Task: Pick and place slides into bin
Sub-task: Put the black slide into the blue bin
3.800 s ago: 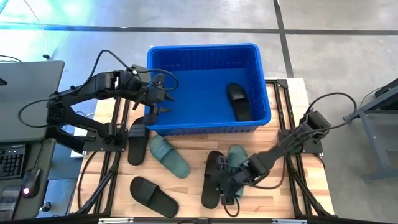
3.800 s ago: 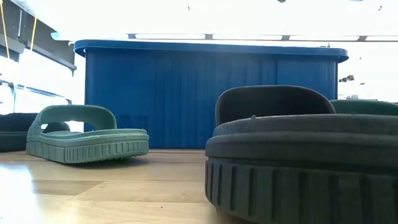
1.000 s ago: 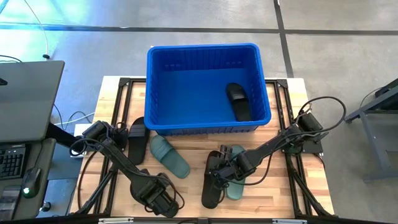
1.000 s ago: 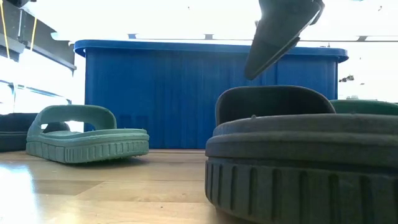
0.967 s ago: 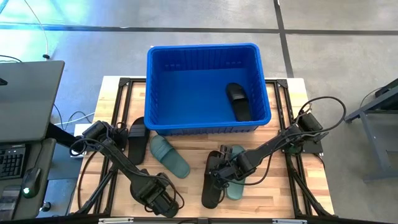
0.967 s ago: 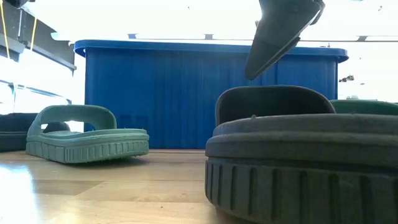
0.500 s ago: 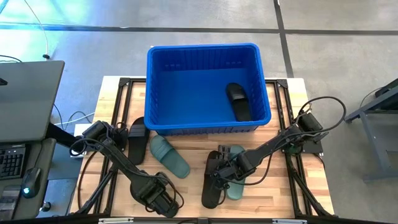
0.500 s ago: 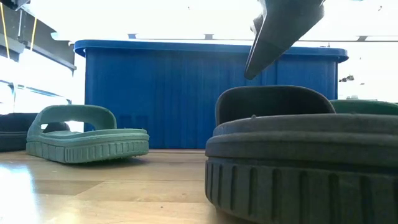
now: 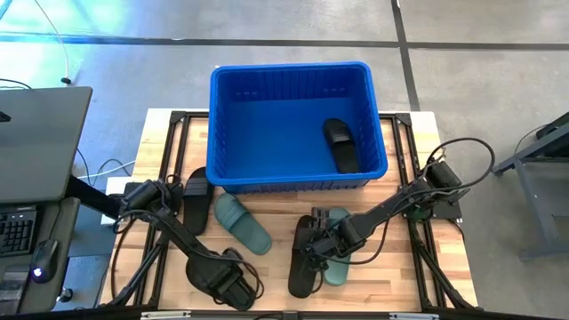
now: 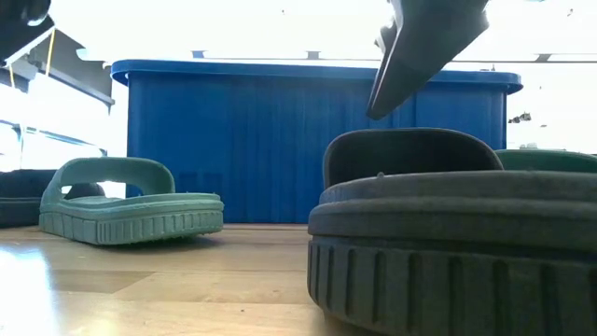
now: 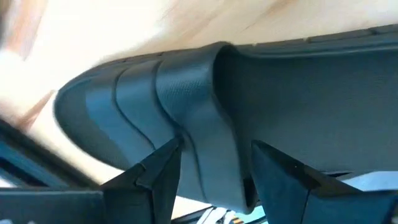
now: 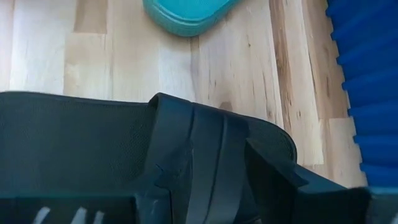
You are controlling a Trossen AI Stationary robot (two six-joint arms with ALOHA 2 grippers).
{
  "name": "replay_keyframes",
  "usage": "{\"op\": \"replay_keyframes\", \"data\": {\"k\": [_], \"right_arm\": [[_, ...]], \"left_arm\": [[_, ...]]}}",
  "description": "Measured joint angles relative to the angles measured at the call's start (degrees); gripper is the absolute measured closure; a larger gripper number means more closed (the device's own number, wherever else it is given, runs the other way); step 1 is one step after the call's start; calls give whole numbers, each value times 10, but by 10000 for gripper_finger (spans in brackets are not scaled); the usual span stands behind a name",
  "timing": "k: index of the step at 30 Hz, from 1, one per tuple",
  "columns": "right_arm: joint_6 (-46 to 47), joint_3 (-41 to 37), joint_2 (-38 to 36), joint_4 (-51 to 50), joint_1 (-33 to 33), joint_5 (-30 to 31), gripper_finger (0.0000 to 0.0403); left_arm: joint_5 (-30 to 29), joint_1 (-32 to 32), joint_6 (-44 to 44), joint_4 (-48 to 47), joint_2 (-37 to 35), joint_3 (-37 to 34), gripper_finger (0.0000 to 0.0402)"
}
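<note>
The blue bin stands at the table's far middle with one black slide lying inside. My left gripper is open over the near-left black slide, its fingers standing on either side of the strap; in the low view a fingertip is just above the strap. My right gripper is part open over another black slide, which lies beside a green slide. A second green slide and a black slide lie flat on the table in front of the bin. My right gripper has the black slide's wide strap between its two fingers, one finger at each edge of the strap. The fingers come from above, pointing down. The slide lies flat on the table with its sole down.
The dark table frame rails run along both sides of the wooden top. A grey desk with a keyboard stands beyond the table's left edge. A black slide lies between the two green slides.
My left gripper has come down a long way toward the table's near edge over the near-left black slide. My right gripper has moved a little down and across, and all the slides have kept still.
</note>
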Motion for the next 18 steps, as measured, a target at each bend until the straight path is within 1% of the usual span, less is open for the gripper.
{"op": "replay_keyframes", "data": {"k": [3, 8, 12, 18], "right_arm": [[-15, 0, 0, 1, 0, 0, 269], [-16, 0, 0, 3, 0, 0, 269], [-16, 0, 0, 4, 0, 0, 269], [-30, 0, 0, 4, -1, 1, 269]], "left_arm": [[4, 0, -10, -19, 0, 0, 222], [24, 0, -22, -81, 1, 19, 222], [32, 0, -27, -108, 1, 24, 222], [34, 0, -41, -93, 1, 18, 222]]}}
